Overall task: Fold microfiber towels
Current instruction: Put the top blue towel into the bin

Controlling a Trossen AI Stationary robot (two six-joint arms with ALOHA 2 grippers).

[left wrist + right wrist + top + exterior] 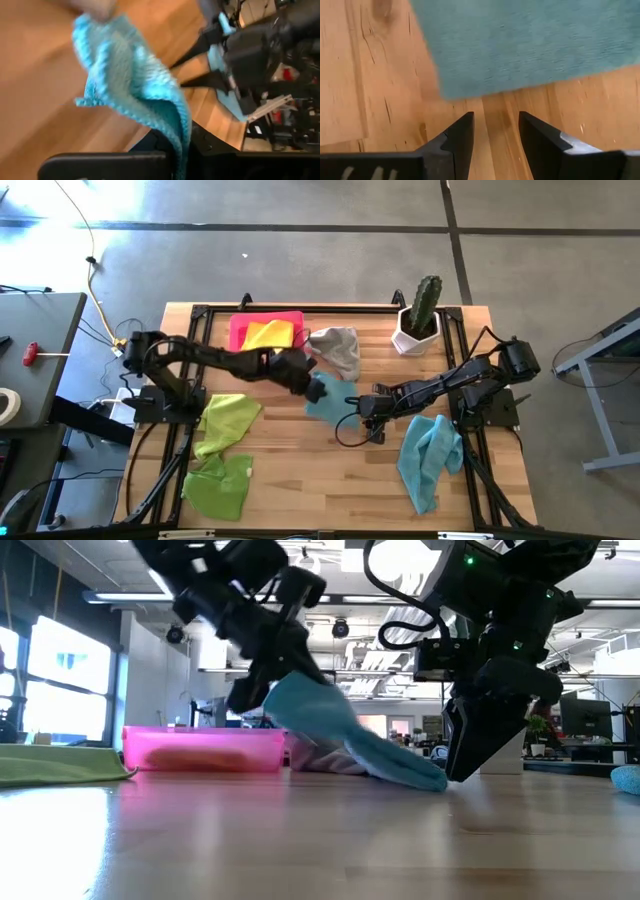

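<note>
At table centre | left gripper clamps light blue towel corner | right gripper open just beside its edge | risk: thin pinch slips when lifted.

- We are looking at a wooden worktop.
- Lying on it: a pink tray, a grey towel, a lime towel, a green towel, and a light blue towel.
- A potted cactus is standing at a far corner.
</note>
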